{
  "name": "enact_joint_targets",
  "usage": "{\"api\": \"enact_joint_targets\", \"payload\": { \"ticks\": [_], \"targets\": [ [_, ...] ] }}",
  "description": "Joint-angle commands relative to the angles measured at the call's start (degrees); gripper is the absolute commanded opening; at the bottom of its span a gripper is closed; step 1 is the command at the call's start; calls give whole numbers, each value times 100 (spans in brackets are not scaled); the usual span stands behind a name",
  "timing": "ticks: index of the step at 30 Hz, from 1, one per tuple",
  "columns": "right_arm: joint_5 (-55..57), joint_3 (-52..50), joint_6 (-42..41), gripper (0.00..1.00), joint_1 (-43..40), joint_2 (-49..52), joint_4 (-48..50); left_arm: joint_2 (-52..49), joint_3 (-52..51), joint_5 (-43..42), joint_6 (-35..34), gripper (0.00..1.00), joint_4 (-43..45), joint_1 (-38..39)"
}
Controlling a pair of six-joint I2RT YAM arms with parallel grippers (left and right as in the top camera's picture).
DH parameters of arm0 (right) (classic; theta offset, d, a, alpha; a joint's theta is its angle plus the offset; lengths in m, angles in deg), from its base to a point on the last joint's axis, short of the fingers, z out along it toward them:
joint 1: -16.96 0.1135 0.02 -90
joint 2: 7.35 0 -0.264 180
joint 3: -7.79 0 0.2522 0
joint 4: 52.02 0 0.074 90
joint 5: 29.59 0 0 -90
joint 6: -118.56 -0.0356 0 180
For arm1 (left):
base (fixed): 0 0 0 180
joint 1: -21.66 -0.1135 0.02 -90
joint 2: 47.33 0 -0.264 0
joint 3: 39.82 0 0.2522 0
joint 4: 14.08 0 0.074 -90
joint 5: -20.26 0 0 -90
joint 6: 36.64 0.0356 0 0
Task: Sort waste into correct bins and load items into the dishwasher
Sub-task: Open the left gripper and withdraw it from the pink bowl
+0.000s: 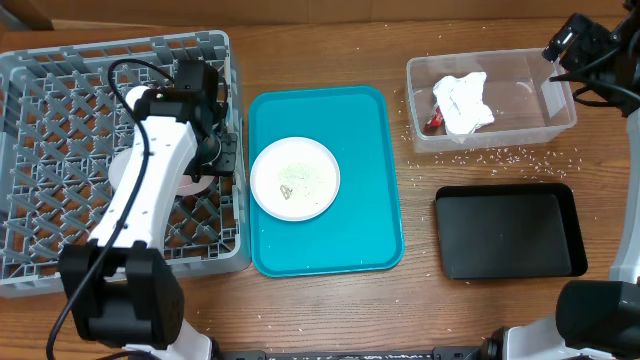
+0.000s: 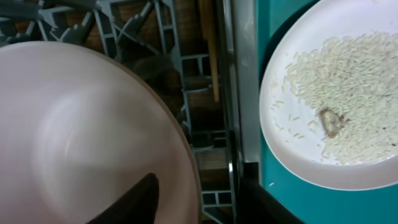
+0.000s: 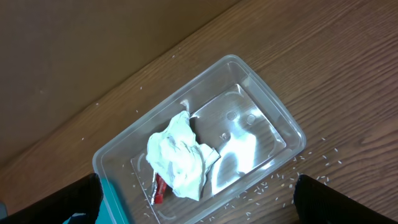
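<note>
A white shallow bowl (image 1: 190,186) (image 2: 74,137) lies in the grey dish rack (image 1: 60,120), by its right wall. My left gripper (image 1: 222,160) (image 2: 199,205) is over that wall, partly open and closing. One dark finger (image 2: 140,199) reaches over the bowl's inside and the other stands outside its rim. A white plate (image 1: 294,178) (image 2: 298,137) with rice grains (image 2: 342,93) sits on the teal tray (image 1: 360,200). The clear tub (image 1: 555,115) (image 3: 267,134) holds a crumpled napkin (image 1: 465,100) (image 3: 177,155) and a red wrapper (image 1: 432,122) (image 3: 159,185). My right gripper (image 1: 575,45) (image 3: 199,208) hangs open above the tub, empty.
A black tray (image 1: 510,232) lies on the table in front of the tub. Loose rice grains (image 1: 500,155) are scattered on the wood around the tub. The left arm (image 1: 140,200) stretches across the rack.
</note>
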Motion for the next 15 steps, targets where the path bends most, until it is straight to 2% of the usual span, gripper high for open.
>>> {"api": "enact_joint_targets", "payload": {
  "ticks": [1, 7, 15],
  "targets": [
    [31, 105, -22, 100, -4, -74, 31, -81, 48, 243, -170, 34, 17, 42],
    [31, 105, -22, 100, -4, -74, 31, -2, 223, 149, -411, 5, -11, 42],
    [31, 105, -22, 100, -4, -74, 31, 28, 1279, -199, -422, 4, -472, -11]
  ]
}}
